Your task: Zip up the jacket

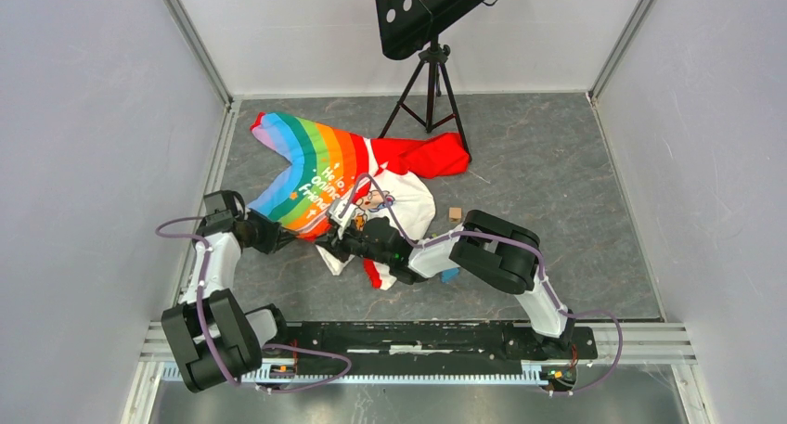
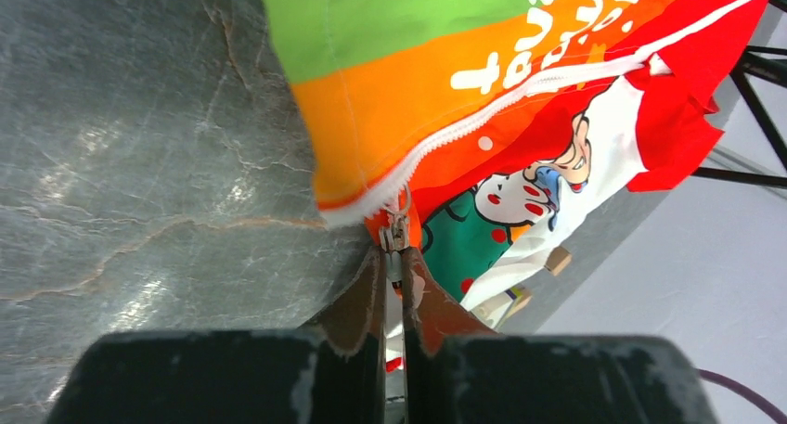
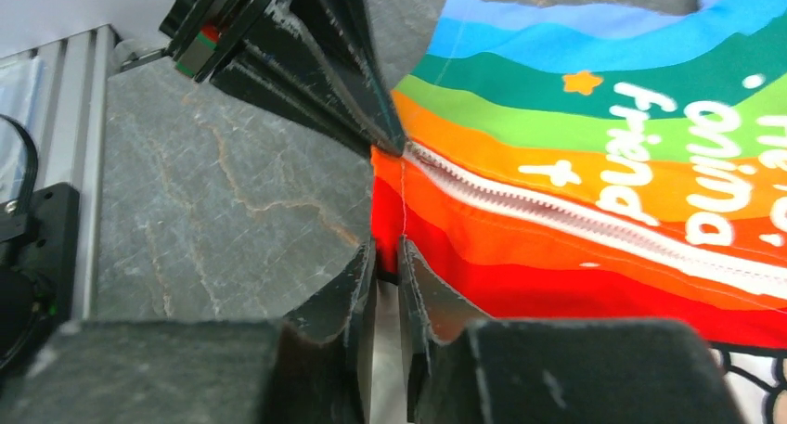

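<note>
**Position.** Jacket (image 1: 320,169) lies crumpled on the grey surface (image 1: 557,183), left of centre. The rainbow panel is toward the far left and the red sleeve (image 1: 434,155) trails right. The hem end points near, toward the arm bases.

**Left tool** (image 2: 395,257): fingers are drawn together to a slit. The metal zipper pull (image 2: 397,231) sits in that slit, at the near end of the white zipper (image 3: 557,211). This reads as a pinch on the pull.

**Right tool** (image 3: 387,257): fingers are a narrow gap apart at the red hem edge (image 3: 418,248), just beside the zipper's bottom end. Cannot tell whether cloth is pinched or only touched.

**Handling (judgement).**
- The fabric is thin, light and limp, so it will likely bunch and ride along with the slider unless the hem is anchored.
- The printed face looks slick, so a shallow pinch may slip.
- The pull tab is small and rigid, and is the one firm hold. Seat it deep between the pads.
- Best second hold is the hem just below the slider, tensioned against travel.
- The track curves across the panel, so expect snags at the bend.
</note>
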You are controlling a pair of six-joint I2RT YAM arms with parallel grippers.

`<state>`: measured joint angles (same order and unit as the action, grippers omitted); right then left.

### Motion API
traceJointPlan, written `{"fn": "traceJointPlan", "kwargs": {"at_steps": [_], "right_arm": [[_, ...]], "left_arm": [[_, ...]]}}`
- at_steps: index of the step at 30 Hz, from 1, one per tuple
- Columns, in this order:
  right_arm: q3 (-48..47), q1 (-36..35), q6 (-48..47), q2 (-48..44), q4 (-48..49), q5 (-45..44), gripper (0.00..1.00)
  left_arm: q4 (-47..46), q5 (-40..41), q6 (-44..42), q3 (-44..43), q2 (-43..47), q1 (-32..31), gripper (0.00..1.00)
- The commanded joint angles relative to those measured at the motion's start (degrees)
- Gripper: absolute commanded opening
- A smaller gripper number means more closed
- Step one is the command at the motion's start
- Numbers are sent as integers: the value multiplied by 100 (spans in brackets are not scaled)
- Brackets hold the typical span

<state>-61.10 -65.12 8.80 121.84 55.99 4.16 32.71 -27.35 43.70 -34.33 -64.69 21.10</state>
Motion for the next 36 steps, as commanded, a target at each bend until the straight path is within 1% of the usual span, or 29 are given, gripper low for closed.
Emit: {"fn": "traceJointPlan", "kwargs": {"at_steps": [1, 4, 5, 6, 8, 9, 11, 14, 16, 18, 20, 22, 25, 27, 28, 30, 34, 36], "right_arm": [[-386, 40, 120, -334, -676, 588, 27], [-885, 232, 868, -552, -1885, 793, 43], [-921, 347, 1282, -676, -2131, 884, 48], [-795, 507, 1688, -839, -2145, 1054, 54], [-254, 805, 2638, -1109, -1567, 1441, 62], [-62, 919, 3064, -1169, -1248, 1628, 64], [63, 1104, 3556, -1199, -1175, 1938, 66], [272, 1267, 4258, -1198, -869, 2245, 68], [619, 1347, 4903, -1185, -204, 2297, 68], [926, 1413, 5382, -1171, 209, 2218, 67], [1143, 1470, 5663, -1198, 369, 2102, 67], [1304, 1521, 5903, -1216, 547, 2055, 67], [1591, 1606, 6219, -1205, 1196, 2108, 67], [1575, 1662, 6246, -1072, 1721, 2398, 67], [1514, 1691, 6195, -999, 1827, 2572, 67], [1495, 1721, 6118, -894, 1928, 2701, 67], [1565, 1714, 6342, -794, 2033, 2576, 67], [1562, 1712, 6613, -689, 2308, 2486, 64]], "left_arm": [[-46, 428, -678, -251, 499, -57, 2], [-361, 319, -616, -83, 875, -214, 2], [-508, 235, -594, -33, 903, -283, 2], [-620, 100, -591, 20, 890, -343, 2], [-1002, -220, -604, 156, 797, -466, 2], [-1151, -354, -582, 244, 746, -546, 2], [-1674, -615, -445, 486, 781, -726, 2], [-2564, -612, -179, 851, 1105, -1257, 2], [-2950, -436, -47, 987, 1355, -1668, 2], [-3239, -350, 83, 1094, 1600, -1946, 2], [-3570, -397, 155, 1215, 1834, -2004, 2], [-3631, -428, 127, 1308, 2056, -2004, 2], [-3632, -532, 77, 1382, 2264, -2005, 2], [-3483, -548, 97, 1357, 2250, -2000, 2], [-3386, -629, 80, 1287, 2201, -2003, 2], [-3516, -964, 130, 1230, 2109, -2005, 2], [-3878, -1325, 320, 1301, 2158, -2005, 2], [-4146, -1375, 474, 1454, 2269, -2002, 2]]}}
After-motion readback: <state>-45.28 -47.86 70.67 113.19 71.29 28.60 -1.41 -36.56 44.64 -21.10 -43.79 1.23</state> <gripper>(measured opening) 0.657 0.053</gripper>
